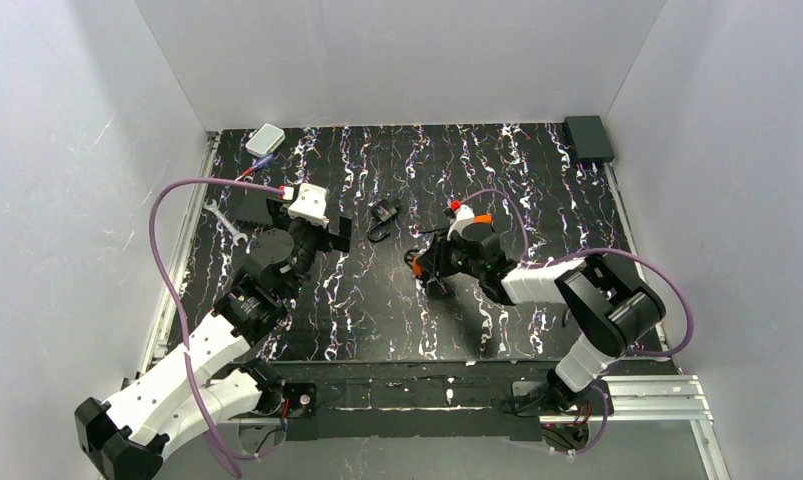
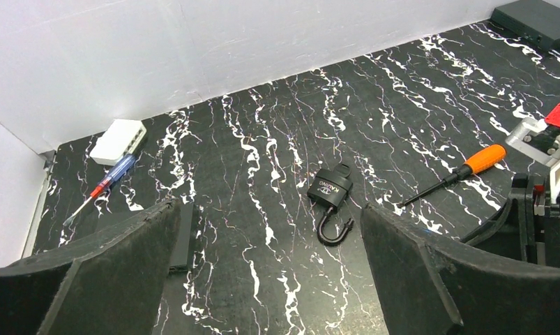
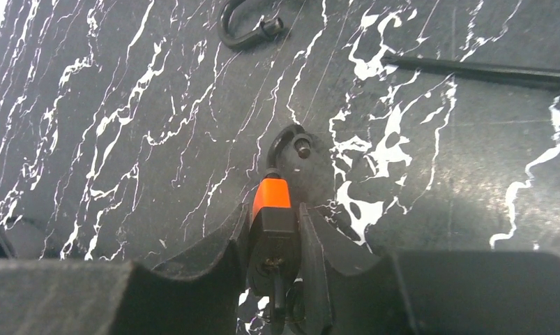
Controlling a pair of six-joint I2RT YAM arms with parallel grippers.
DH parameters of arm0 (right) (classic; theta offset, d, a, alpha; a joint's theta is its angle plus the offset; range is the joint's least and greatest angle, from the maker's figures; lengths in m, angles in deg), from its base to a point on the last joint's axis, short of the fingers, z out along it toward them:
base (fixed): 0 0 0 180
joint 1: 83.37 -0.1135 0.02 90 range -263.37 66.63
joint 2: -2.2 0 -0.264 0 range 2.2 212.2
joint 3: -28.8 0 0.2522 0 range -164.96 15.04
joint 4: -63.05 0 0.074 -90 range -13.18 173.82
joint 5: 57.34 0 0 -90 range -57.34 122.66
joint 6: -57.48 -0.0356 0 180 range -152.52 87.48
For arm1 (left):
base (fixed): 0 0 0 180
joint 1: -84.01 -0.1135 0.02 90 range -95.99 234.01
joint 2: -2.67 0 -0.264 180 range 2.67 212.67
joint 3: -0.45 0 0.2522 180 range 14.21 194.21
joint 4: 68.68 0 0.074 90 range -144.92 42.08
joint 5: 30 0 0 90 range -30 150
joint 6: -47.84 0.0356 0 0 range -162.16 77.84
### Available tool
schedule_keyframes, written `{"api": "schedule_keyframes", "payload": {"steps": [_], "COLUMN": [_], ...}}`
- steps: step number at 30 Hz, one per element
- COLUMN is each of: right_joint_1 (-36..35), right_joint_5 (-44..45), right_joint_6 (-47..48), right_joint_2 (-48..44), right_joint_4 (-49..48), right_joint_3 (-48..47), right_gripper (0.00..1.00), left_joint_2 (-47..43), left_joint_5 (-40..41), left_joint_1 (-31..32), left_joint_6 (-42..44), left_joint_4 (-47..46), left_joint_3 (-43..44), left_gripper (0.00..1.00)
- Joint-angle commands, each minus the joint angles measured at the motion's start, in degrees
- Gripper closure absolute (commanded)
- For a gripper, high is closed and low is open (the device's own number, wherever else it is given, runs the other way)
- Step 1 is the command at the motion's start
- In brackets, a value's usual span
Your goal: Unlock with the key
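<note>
Top external view, left to right: one silver wrench (image 1: 223, 221); one blue-and-red screwdriver (image 2: 106, 183); left gripper (image 2: 270, 230) spread wide, empty; one black padlock (image 2: 330, 190), shackle swung open; right gripper (image 3: 277, 244) narrowed, clamping one orange padlock (image 3: 271, 202); one key (image 3: 278, 296), seemingly the dim shape at its base, unclear; one orange-handled screwdriver (image 2: 465, 171).

Plain white walls (image 1: 397, 60) stand on three sides of the table (image 1: 537, 170). Its top is black with thin white squiggly lines. A metal rail (image 1: 647, 398) runs along the near edge.
</note>
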Motion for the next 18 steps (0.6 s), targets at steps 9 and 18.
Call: {"api": "schedule_keyframes", "payload": {"steps": [9, 18], "right_joint_1": [-0.37, 0.02], "right_joint_5": [-3.01, -6.75], "right_joint_6": [-9.27, -11.68], "right_joint_2": [9.29, 16.77], "right_joint_4": [-11.51, -8.56], "right_joint_3": [-4.21, -12.85], "right_gripper": [0.99, 0.93], "left_joint_2": [0.32, 0.41], "left_joint_5": [1.15, 2.32], "left_joint_1": [-0.28, -0.29], "left_joint_6": [0.22, 0.57], "left_joint_4": [-0.2, -0.2], "left_joint_3": [0.19, 0.01], "left_gripper": [0.04, 0.04]}}
